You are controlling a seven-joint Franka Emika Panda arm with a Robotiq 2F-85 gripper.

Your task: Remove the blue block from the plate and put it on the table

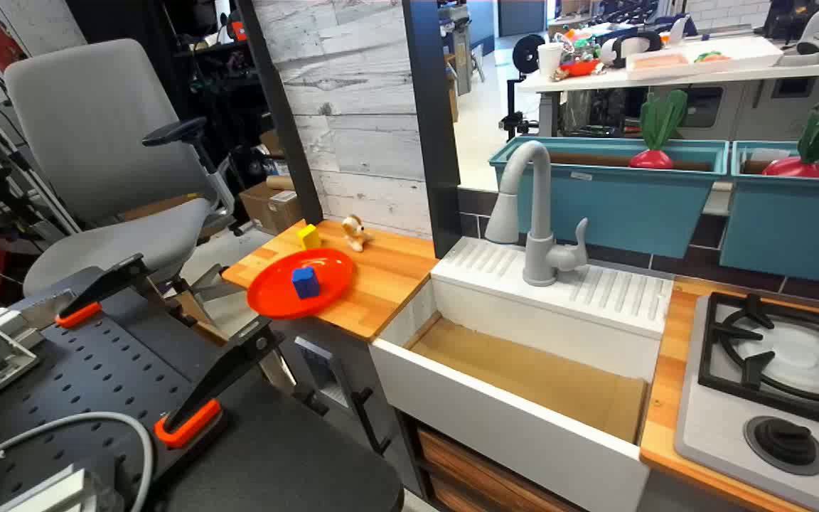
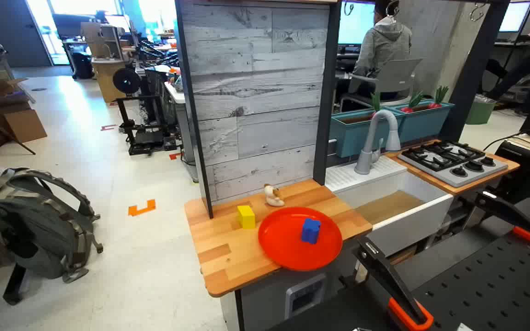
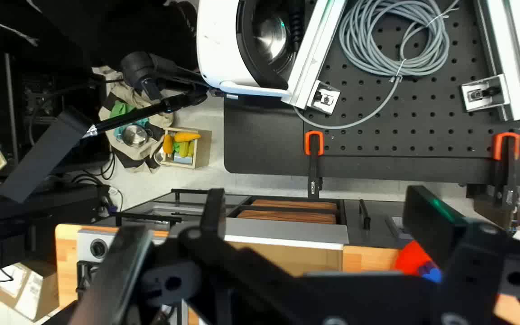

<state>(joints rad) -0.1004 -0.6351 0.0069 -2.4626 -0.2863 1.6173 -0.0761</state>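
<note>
Because the tiny bright-blue cube-like block lies partly hidden behind the finger on the wrist view's right side, outside the gap, the black Robotiq gripper likely must shift that way before lowering. Its jaws stand wide apart, gripping nothing. In both exterior views, where the gripper does not appear, the block sits on the round, shallow orange-red plastic plate, looking slightly taller than wide, so no long axis should dictate the approach. A strip of light tan wooden countertop shows between the fingers, so a spot beside the plate seems nearer the gripper than the block.
</note>
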